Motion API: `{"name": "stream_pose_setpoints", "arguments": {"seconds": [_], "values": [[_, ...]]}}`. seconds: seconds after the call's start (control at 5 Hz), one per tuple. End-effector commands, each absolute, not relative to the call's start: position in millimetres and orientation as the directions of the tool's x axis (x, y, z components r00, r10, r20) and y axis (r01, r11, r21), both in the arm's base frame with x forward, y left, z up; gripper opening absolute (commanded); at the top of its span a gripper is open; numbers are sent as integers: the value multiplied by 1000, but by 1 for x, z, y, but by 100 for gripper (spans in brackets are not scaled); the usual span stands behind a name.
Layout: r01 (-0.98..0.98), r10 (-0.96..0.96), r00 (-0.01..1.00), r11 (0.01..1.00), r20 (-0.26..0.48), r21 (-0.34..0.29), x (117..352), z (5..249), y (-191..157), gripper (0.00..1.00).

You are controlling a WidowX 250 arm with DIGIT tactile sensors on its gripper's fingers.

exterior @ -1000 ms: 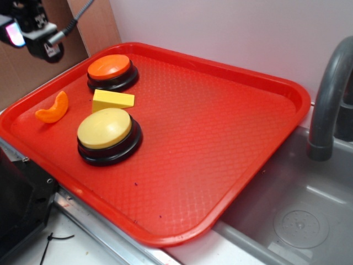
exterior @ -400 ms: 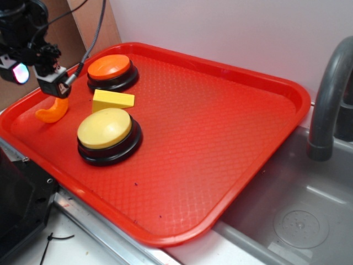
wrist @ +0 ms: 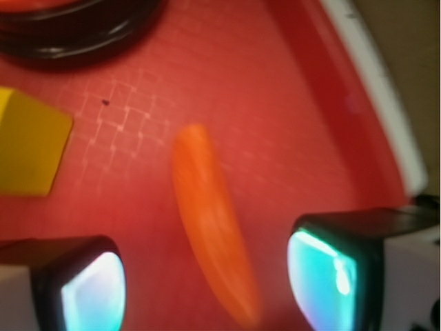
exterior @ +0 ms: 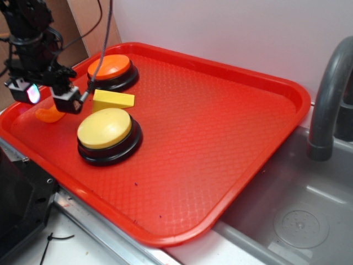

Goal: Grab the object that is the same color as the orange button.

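- While my hand hangs low over the left corner of the red tray, its two fingers stand spread apart, gripping nothing.
- The orange segment piece lies flat on the tray floor between my fingertips in the wrist view, closer to the right pad than the left; I cannot tell from this blurred view whether either pad touches it.
- From the exterior view most of that piece shows, just beneath my hand and near the tray's left rim.
- The orange button sits on its black base at the tray's back left, behind my hand and apart from it.
- A yellow wedge block lies just in front of the orange button, just beside my hand on the right.
- A larger yellow button on a black base stands nearer the front of the tray, close to the wedge.
- A grey faucet rises at the right over a metal sink.
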State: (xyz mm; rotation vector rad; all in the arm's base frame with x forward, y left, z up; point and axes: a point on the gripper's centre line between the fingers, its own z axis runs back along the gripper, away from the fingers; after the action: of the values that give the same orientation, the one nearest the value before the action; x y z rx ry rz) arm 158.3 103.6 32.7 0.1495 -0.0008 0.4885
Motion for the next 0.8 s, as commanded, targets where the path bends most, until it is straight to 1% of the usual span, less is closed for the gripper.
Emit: {"name": "stream_pose_setpoints", "arguments": {"seconds": [0.0, 0.2, 0.4, 0.6], "values": [[-505, 501, 863, 860, 70, 72, 162, 16, 112, 92], [-517, 513, 855, 854, 76, 60, 160, 12, 111, 0], [-521, 517, 852, 852, 78, 48, 160, 11, 110, 0], [-539, 536, 842, 836, 51, 102, 159, 13, 111, 0]]}}
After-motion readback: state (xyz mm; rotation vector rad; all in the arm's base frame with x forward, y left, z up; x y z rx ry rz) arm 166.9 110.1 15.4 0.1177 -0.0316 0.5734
